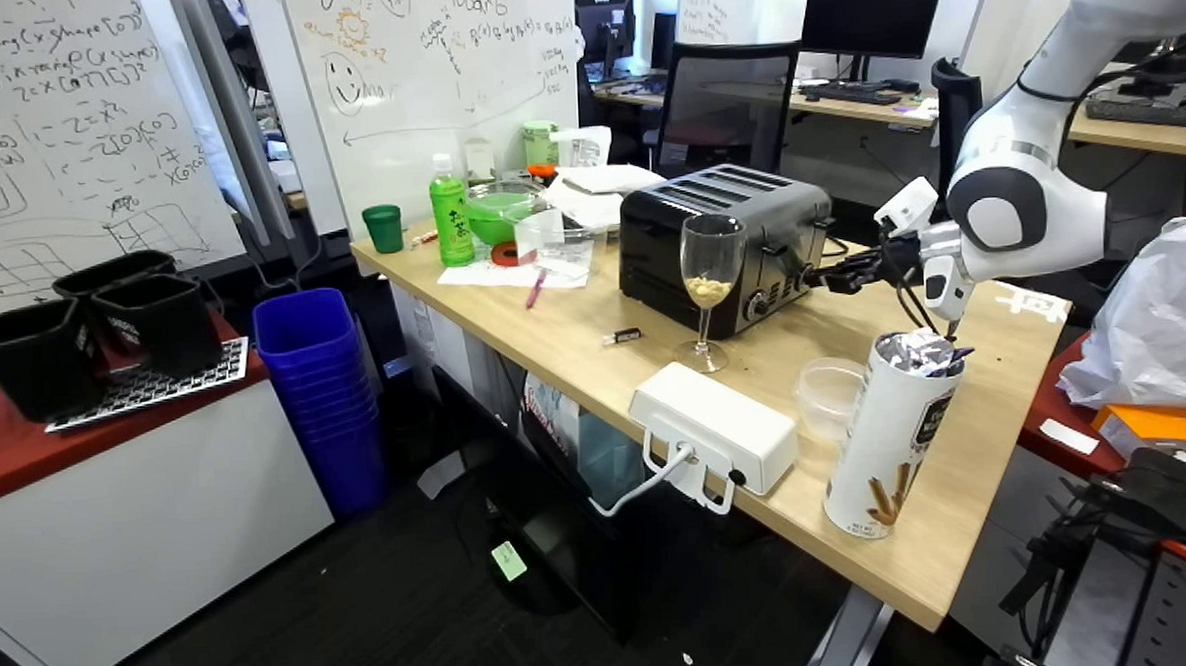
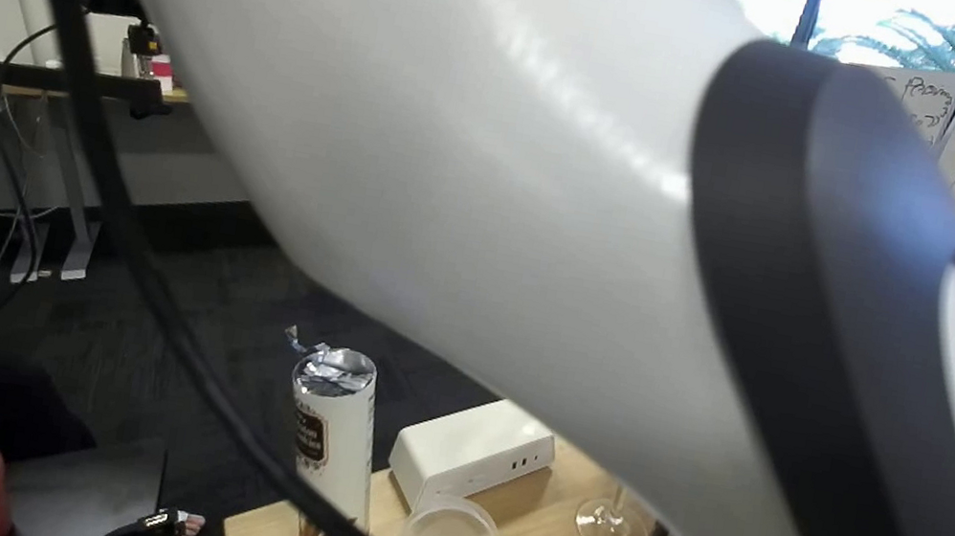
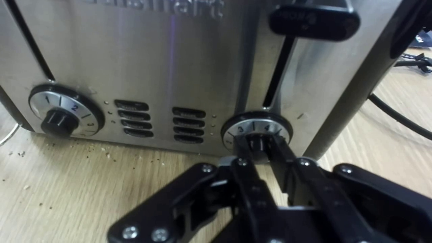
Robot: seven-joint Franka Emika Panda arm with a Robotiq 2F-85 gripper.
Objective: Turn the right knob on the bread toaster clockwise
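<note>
The chrome toaster [image 1: 737, 189] with a black slotted top stands on the wooden table; its front face fills the upper wrist view [image 3: 145, 67]. The right knob [image 3: 258, 144] is black on a silver numbered dial, with 3 and 4 near the top. The left knob [image 3: 59, 123] is free, at the left end. My gripper [image 3: 259, 139] has one fingertip on each side of the right knob and appears closed on it. The fingertips hide part of the dial. In an exterior view the gripper [image 1: 819, 275] reaches the toaster's front. The arm mostly hides the toaster in an exterior view.
A wine glass [image 1: 708, 290] with nuts stands by the toaster's near corner. A white box [image 1: 712, 423], a clear cup [image 1: 828, 395] and a tall canister [image 1: 883, 445] line the table's edge. A black lever [image 3: 314, 23] sits above the right knob.
</note>
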